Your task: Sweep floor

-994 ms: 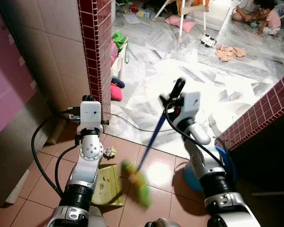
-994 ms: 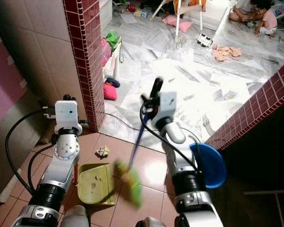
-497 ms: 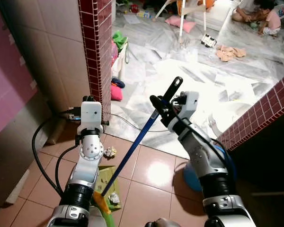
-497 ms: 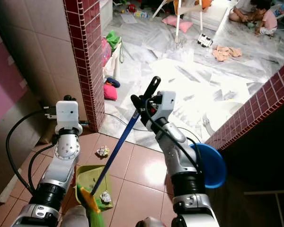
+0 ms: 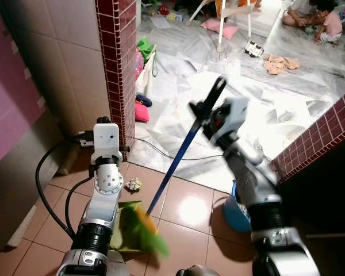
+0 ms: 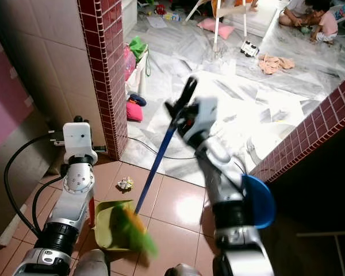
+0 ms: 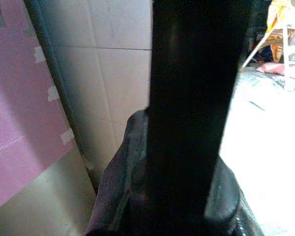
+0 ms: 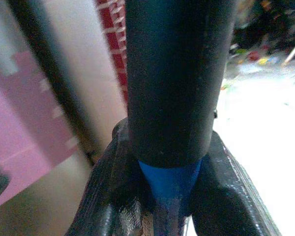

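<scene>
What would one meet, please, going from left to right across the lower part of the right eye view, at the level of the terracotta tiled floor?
Robot's silver left arm → olive-green plastic dustpan → blurred green broom head → robot's silver right arm → round blue plastic bucket.

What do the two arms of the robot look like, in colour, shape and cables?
Both arms are silver metal tubes with black ribbed rings near the lower end. The left arm has a round joint with small holes, a white box on top, and thick black cables looping beside it. The right arm carries a similar white box and a thin black cable. The fingers are black.
</scene>
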You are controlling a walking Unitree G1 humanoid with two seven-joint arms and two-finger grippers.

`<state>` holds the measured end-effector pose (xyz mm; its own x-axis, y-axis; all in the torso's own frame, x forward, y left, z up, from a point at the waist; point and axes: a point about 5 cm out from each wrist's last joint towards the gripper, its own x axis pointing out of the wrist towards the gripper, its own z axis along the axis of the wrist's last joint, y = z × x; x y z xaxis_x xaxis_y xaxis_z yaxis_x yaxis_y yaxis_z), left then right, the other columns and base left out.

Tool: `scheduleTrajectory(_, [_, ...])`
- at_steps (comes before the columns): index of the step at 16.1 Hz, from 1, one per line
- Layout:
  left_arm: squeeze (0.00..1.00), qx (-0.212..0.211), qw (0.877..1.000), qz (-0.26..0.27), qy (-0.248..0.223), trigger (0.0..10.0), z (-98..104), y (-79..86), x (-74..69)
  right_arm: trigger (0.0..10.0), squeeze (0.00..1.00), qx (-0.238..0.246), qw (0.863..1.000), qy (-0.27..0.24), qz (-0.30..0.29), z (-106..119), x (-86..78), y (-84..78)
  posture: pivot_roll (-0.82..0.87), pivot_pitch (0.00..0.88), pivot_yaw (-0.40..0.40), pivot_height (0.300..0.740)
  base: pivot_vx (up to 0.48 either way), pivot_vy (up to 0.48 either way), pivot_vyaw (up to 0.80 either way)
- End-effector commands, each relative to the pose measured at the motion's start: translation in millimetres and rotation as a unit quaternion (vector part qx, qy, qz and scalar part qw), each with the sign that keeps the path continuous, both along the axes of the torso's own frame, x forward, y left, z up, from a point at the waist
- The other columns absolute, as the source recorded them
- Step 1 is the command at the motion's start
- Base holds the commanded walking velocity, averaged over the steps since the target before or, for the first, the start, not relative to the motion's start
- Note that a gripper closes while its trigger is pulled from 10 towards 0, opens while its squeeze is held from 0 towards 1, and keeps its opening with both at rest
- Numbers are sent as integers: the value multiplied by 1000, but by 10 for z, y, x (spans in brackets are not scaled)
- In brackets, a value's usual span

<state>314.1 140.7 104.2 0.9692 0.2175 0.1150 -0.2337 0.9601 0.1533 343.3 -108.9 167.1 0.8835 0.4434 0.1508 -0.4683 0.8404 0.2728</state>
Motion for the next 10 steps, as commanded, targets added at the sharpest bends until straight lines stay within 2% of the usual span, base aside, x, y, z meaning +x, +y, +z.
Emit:
scheduleTrajectory(1, [0, -6, 1000, -8, -15, 10000, 74, -55, 37, 10000, 0, 26, 1000, -17, -4, 129, 39, -41, -27, 94, -122, 740, 0, 0, 0])
scheduleTrajectory(4, [0, -7, 1000, -9, -13, 10000, 69, -71, 34, 10000, 0, 22, 999, -22, -7, 154, 51, -60, -29, 95, -126, 740, 0, 0, 0])
scheduleTrajectory(8, [0, -6, 1000, -8, -9, 10000, 53, -68, 27, 10000, 0, -29, 996, -79, -12, 287, 76, -48, -30, 101, -125, 740, 0, 0, 0])
scheduleTrajectory(10, [0, -5, 1000, -7, -7, 10000, 47, -58, 21, 10000, 0, -38, 994, -97, -20, 355, 92, -57, -30, 105, -124, 740, 0, 0, 0])
